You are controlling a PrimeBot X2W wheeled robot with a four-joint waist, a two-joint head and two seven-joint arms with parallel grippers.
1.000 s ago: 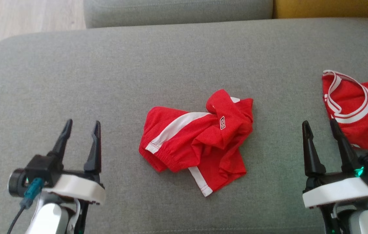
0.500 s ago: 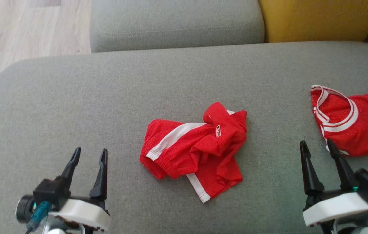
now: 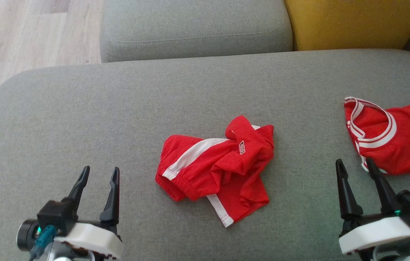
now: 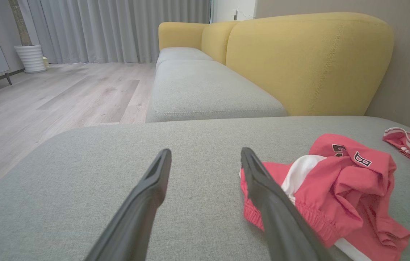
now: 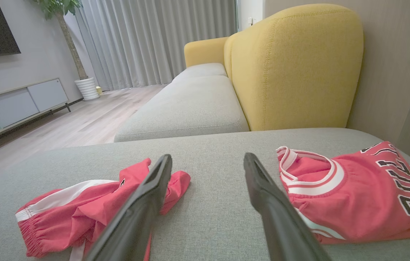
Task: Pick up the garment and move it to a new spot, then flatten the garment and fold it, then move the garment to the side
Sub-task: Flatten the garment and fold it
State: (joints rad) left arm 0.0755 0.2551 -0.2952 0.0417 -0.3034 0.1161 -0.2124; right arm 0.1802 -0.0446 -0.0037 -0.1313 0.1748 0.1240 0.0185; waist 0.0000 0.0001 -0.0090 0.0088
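**Shorts between two open grippers, the left one nearer**

The shorts (image 3: pixel 216 168), red with a white stripe, lie crumpled on the grey seat (image 3: pixel 118 108), about midway across it and touching nothing else. The left gripper (image 3: pixel 102 168) stands at the lower left and the right gripper (image 3: pixel 354 160) at the lower right. Each has its fingers spread apart and holds nothing.

The heap lies ahead and to the right of the left gripper, and ahead and to the left of the right one. Its long axis runs slantwise, from the gathered waistband at the near left to the bunched fold with the small logo at the far right. The stripe follows the same line. The waistband end faces the left gripper and is near it, whereas the logo end is well apart from the right gripper. The left arm is therefore judged the nearer.

The right gripper stands just beside a second red garment, the jersey (image 3: pixel 393 137), which lies at the seat's right side, well apart from the shorts.

The pick-up is not yet begun. A reach from the left to the waistband end looks the shorter course, though a grasp across the slant would probably need the wrist turned.
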